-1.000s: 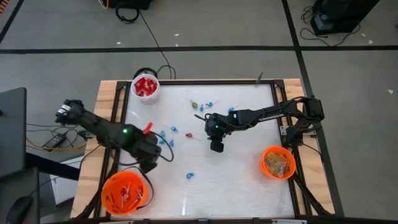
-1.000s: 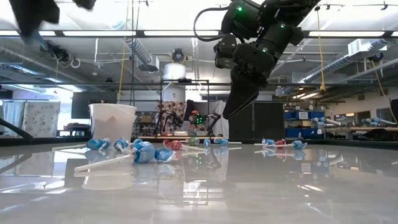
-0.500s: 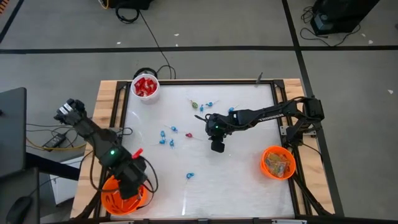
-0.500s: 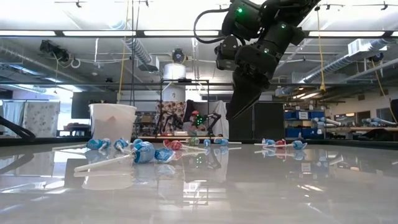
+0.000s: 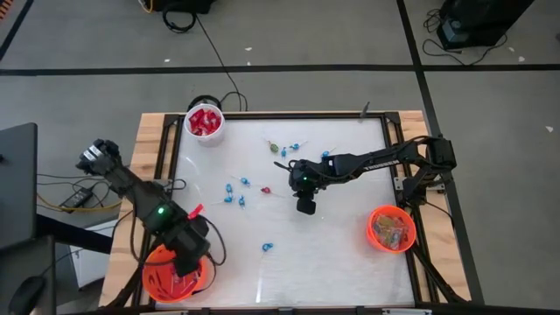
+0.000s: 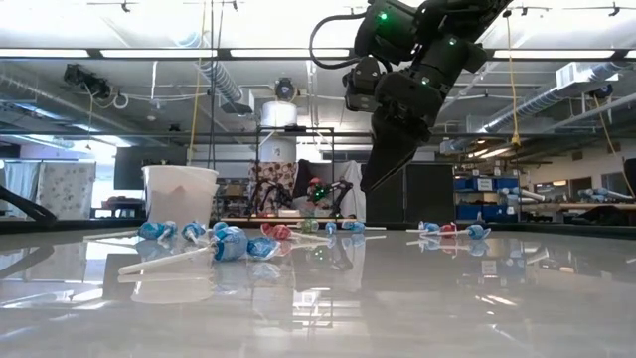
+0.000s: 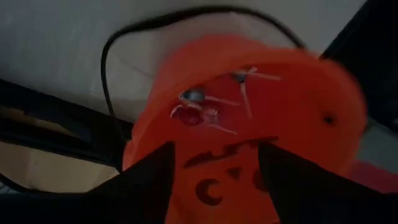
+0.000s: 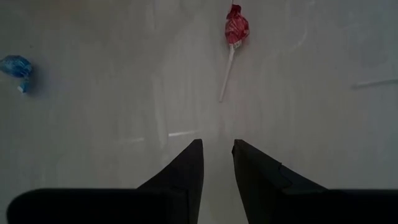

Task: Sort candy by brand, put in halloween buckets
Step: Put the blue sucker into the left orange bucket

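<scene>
Left gripper (image 5: 185, 262) gapes empty above orange bucket (image 5: 154, 282); right gripper (image 5: 304, 207), part-open, holds nothing near red lollipop (image 8: 235, 31).

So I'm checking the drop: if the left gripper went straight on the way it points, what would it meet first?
Probably the orange bucket: the left gripper, fingers apart, points into its mouth, where lollipops lie. Depth is unclear.
</scene>
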